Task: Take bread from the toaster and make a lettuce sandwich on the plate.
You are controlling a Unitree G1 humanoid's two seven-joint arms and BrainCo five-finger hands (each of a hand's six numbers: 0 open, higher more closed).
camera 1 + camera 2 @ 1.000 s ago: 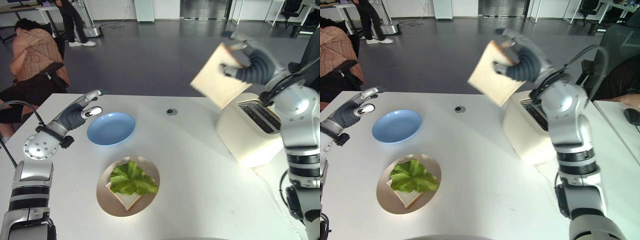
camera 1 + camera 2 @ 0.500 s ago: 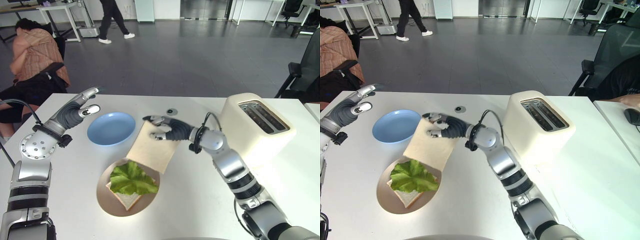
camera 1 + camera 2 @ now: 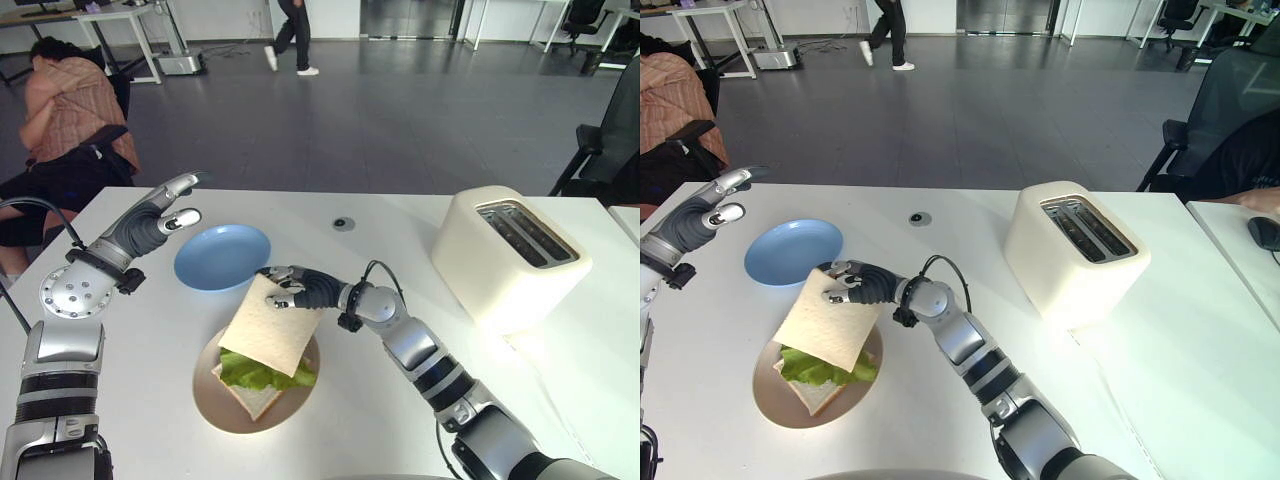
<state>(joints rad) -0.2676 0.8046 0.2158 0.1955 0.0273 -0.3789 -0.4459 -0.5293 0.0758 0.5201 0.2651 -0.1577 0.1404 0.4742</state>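
Now the right hand (image 3: pixel 300 288) is gripping bread (image 3: pixel 268 325) over the lettuce (image 3: pixel 242 369); the left hand (image 3: pixel 150 224) is hovering, fingers spread.

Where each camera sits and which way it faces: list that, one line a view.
Left eye view: on the robot's head, facing forward and down at the white table; left hand open at the left, right hand holding the bread slice over the plate.
Right eye view: same head, slightly to the right, same direction; both arms show.
Shared: toaster, blue plate, lettuce, both hands.
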